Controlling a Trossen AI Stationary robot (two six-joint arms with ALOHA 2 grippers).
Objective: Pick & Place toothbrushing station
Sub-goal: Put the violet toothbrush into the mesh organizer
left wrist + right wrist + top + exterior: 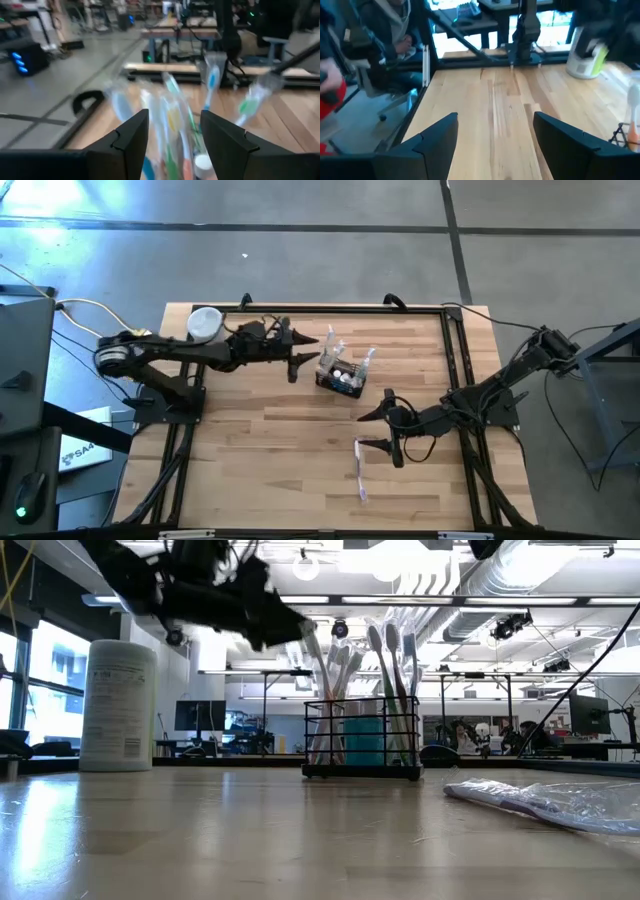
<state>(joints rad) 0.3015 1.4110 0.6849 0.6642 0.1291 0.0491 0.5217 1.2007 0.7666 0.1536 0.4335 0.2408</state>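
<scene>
The left gripper (300,348), jaws parted and empty, is hovering beside the toothbrushing station (341,380) near the table's (260,470) far edge, seemingly lining up a grasp, while the right gripper (378,432) is moving slowly, partly open.

The black wire-mesh toothbrushing station (341,379) stands upright on the table's far middle, holding pale toothbrushes (378,690).

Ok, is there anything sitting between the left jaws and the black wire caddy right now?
Nothing visible on the table does. The left gripper is just beside the black wire caddy, jaws open, with only the toothbrushes standing in the caddy ahead of it. The white container sits behind that arm.
</scene>
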